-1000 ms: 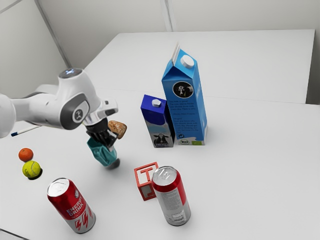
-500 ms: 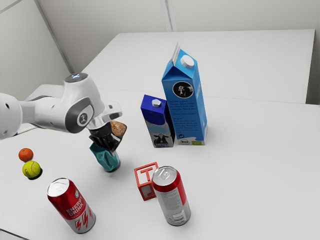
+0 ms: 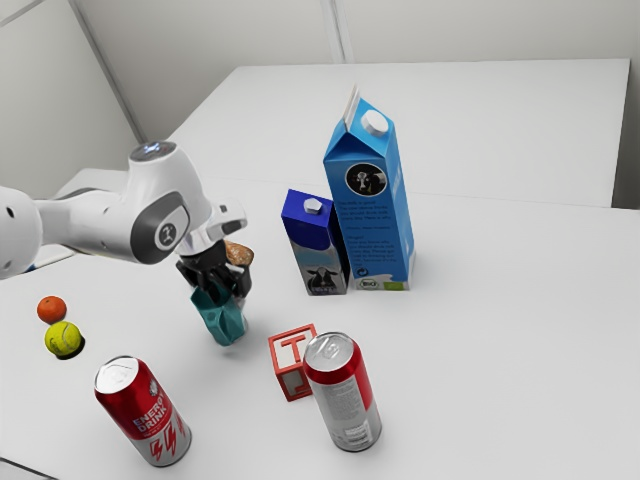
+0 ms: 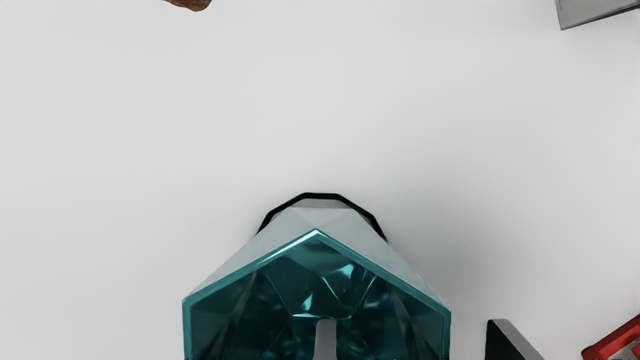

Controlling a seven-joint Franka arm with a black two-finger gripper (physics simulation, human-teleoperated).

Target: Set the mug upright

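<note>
Mug (image 3: pixel 222 318): looks upright, ten o'clock from block (image 3: pixel 294 364), exterior view | jaws: wide, astride wall (image 4: pixel 446 332) | handling: likely light, stiff, slick; wall suits pinching

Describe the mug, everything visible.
The mug is teal inside, with glossy, faceted walls and an angular teal rim; outside it looks teal in the exterior view, pale grey in the wrist view. A dark edge rings part of its base. Material looks like glazed ceramic or plastic. Mouth up, near upright; full seating unclear. It's between the tennis ball and letter block. One of the fingers is inside the mouth, the other outside; contact unclear.
</note>
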